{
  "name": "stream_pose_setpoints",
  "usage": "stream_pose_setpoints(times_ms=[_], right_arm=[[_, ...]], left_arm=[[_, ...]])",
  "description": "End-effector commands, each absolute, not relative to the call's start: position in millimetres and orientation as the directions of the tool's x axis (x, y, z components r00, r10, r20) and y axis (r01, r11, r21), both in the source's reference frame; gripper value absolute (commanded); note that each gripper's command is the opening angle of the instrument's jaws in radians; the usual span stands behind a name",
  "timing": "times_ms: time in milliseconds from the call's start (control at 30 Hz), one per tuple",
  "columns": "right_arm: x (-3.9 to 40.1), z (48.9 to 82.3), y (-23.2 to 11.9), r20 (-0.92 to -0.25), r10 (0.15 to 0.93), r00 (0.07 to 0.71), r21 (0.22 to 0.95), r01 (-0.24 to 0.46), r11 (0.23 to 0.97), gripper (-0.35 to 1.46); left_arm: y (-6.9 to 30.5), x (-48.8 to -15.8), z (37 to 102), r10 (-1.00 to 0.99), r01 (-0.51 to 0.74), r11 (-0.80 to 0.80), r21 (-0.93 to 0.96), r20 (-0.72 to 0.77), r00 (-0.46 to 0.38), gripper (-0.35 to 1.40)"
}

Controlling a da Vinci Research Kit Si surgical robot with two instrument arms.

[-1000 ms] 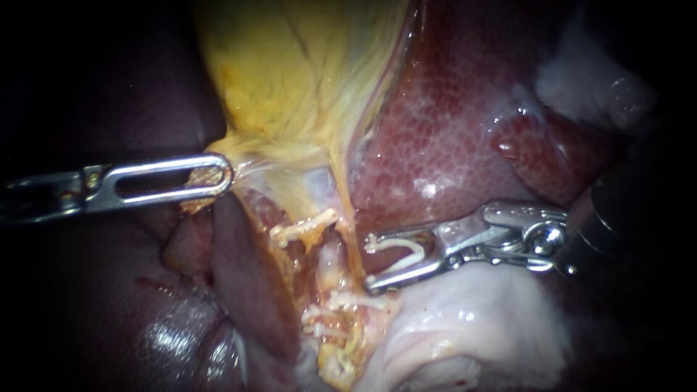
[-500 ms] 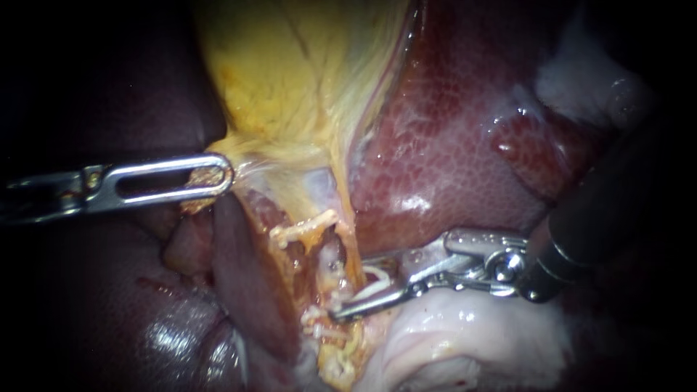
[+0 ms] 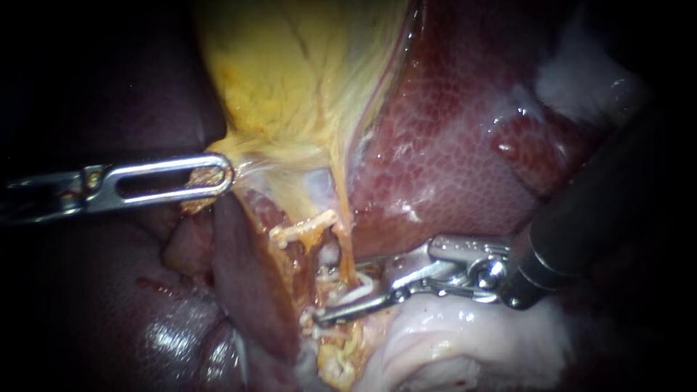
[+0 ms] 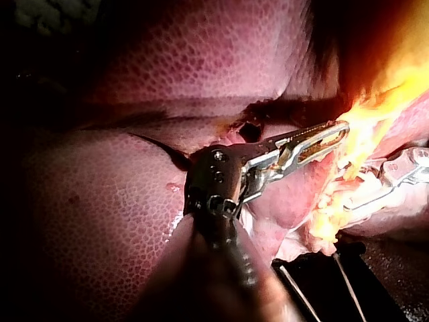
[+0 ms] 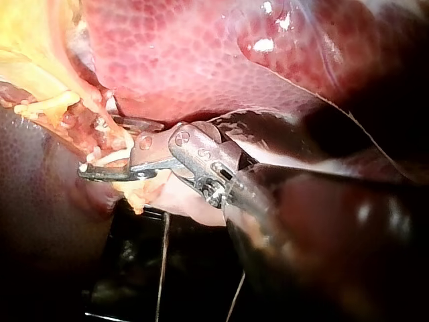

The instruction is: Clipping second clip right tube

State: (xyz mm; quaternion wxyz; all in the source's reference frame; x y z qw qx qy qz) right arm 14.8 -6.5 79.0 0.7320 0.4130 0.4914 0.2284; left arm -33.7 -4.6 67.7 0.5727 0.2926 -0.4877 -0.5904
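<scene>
In from 9 o'clock, the left instrument (image 3: 212, 176) has its jaws clamped on the yellow lower edge of the gallbladder (image 3: 290, 80), which fills 12 o'clock. Just below centre, toward 6 o'clock, the right tube (image 3: 347, 254) runs down beside the red liver (image 3: 450, 138). From 3 o'clock comes the right instrument (image 3: 338, 292). Its jaws stand apart yet grip a white clip (image 3: 361, 290), set astride that tube; whether the clip touches it is unclear.

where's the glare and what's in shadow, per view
Endoscope view: wet glints on the liver, left instrument fades into the dark edge. Left wrist view: gallbladder in its jaws glares. Right wrist view: liver glints, right instrument holding the clip half shadowed.
</scene>
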Motion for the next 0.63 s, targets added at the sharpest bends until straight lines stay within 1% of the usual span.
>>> stream_pose_setpoints(times_ms=[33, 633], right_arm=[[14.7, 79.0, -6.3, -0.532, 0.737, 0.416, 0.827, 0.069, 0.558, -0.35], [14.6, 79.8, -6.6, -0.523, 0.741, 0.421, 0.832, 0.065, 0.551, -0.35]], left_arm=[[-4.6, -33.7, 67.7, -0.962, 0.391, 0.132, 0.911, 0.213, -0.173, -0.35], [-4.6, -33.7, 67.6, -0.962, 0.391, 0.131, 0.911, 0.213, -0.173, -0.35]])
